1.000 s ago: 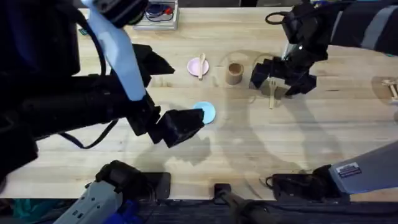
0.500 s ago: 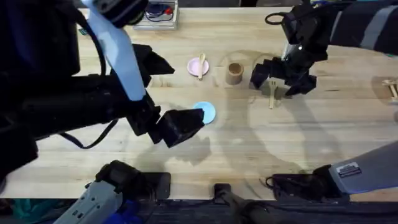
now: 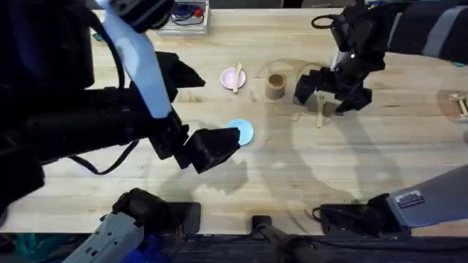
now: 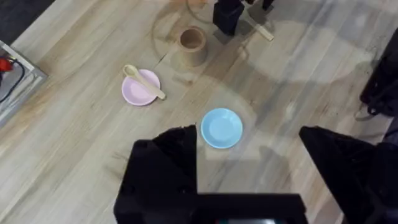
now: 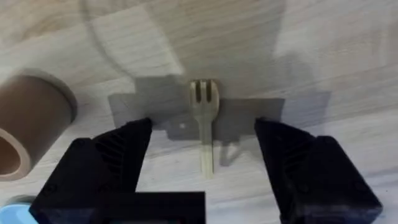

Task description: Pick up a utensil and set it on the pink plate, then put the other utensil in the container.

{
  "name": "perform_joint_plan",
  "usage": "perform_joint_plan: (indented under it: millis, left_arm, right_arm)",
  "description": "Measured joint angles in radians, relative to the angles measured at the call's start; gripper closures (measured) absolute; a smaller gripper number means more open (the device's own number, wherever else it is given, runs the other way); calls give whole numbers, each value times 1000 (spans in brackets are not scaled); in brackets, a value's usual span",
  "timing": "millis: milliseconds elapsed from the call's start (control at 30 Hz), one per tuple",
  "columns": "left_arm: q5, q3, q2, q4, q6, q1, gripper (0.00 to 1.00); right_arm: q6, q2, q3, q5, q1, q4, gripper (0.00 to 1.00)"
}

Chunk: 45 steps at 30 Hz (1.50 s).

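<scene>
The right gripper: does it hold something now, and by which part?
Nothing is held. The right gripper is open above the wooden fork, which lies flat on the table between its fingers, untouched.

Robotics lab, two arms at pale wooden table (image 3: 292, 175), cabled equipment tray (image 3: 186, 18)

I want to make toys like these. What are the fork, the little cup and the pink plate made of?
The fork looks like pale, unpainted wood, flat and matte. The cup seems to be brown wood or bamboo, with a thick dull wall. The pink plate is probably smooth plastic, evenly coloured, though that is less certain.
</scene>
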Motion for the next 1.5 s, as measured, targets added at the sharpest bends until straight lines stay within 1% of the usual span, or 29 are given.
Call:
perform_joint_plan:
  millis: [167, 267, 333, 400, 433, 500, 600, 633, 700, 1000, 1200, 1300, 1500]
  left_arm:
    - [0, 0, 0, 0, 0, 0, 7]
    - [0, 0, 0, 0, 0, 0, 7]
    - [0, 0, 0, 0, 0, 0, 8]
    - [0, 0, 0, 0, 0, 0, 7]
    - [0, 0, 0, 0, 0, 0, 7]
    - [0, 0, 0, 0, 0, 0, 7]
    - [0, 0, 0, 0, 0, 0, 7]
    - [0, 0, 0, 0, 0, 0, 7]
    - [0, 0, 0, 0, 0, 0, 8]
    - [0, 0, 0, 0, 0, 0, 8]
    - [0, 0, 0, -2, 0, 0, 8]
    - [0, 0, 0, -4, 0, 0, 7]
    - [0, 0, 0, -4, 0, 0, 7]
  right_arm:
    - [0, 5, 6, 0, 0, -4, 16]
    - [-3, 5, 6, 0, 0, -6, 113]
    - [-6, 5, 6, 0, 0, -7, 203]
    - [-11, 4, 6, 0, 0, -9, 327]
    - [-7, 4, 6, -1, 0, -11, 423]
    - [-8, 5, 6, -4, 0, -13, 582]
    - [-10, 5, 6, -12, 0, -14, 873]
    - [-10, 5, 7, -14, 0, -14, 942]
    - [-11, 5, 9, -14, 0, -13, 963]
    - [-11, 5, 12, -15, 0, -26, 973]
    - [-12, 5, 18, -15, -2, -91, 973]
    - [-32, 15, 54, -15, -5, -126, 973]
    - [-109, 20, 183, -15, -9, -198, 973]
